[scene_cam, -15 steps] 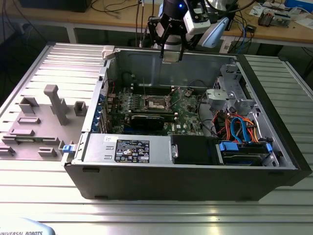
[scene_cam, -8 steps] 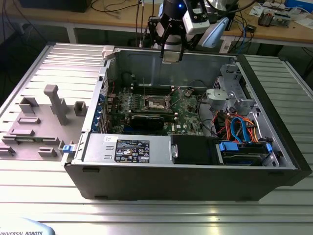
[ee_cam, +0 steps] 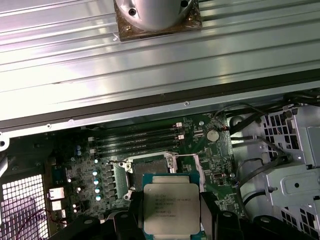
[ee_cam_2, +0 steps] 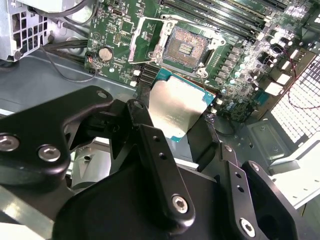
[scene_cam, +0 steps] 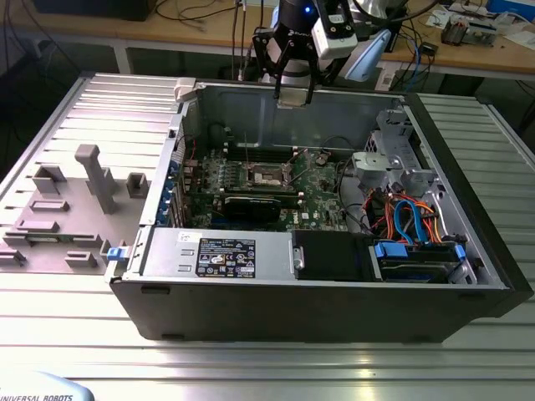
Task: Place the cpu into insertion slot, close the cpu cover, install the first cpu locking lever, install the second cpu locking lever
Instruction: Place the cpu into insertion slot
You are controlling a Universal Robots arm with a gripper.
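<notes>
My gripper (scene_cam: pixel 294 90) hangs above the back wall of the open computer case (scene_cam: pixel 468 242), shut on the cpu (scene_cam: pixel 294 97). Both wrist views show the cpu, a flat square chip with a silver top (ee_cam_2: pixel 175 107) (ee_cam: pixel 171 207), pinched at two opposite edges by the black fingers (ee_cam_2: pixel 144 120). Below it on the green board lies the insertion slot (ee_cam_2: pixel 183 47) (ee_cam: pixel 150 166) (scene_cam: pixel 267 175), uncovered, with a dark centre. The cpu cover (ee_cam_2: pixel 146 40), a thin silver frame, stands hinged up beside the slot. The cpu is well above the slot and apart from it.
Long memory slots (ee_cam_2: pixel 235 20) run beside the socket. A black card (scene_cam: pixel 251 205) lies across the board near the power supply (scene_cam: pixel 217 251). Drive cage and coloured cables (scene_cam: pixel 410 221) fill the case at the exterior view's right. A grey fixture tray (scene_cam: pixel 75 200) sits outside the case.
</notes>
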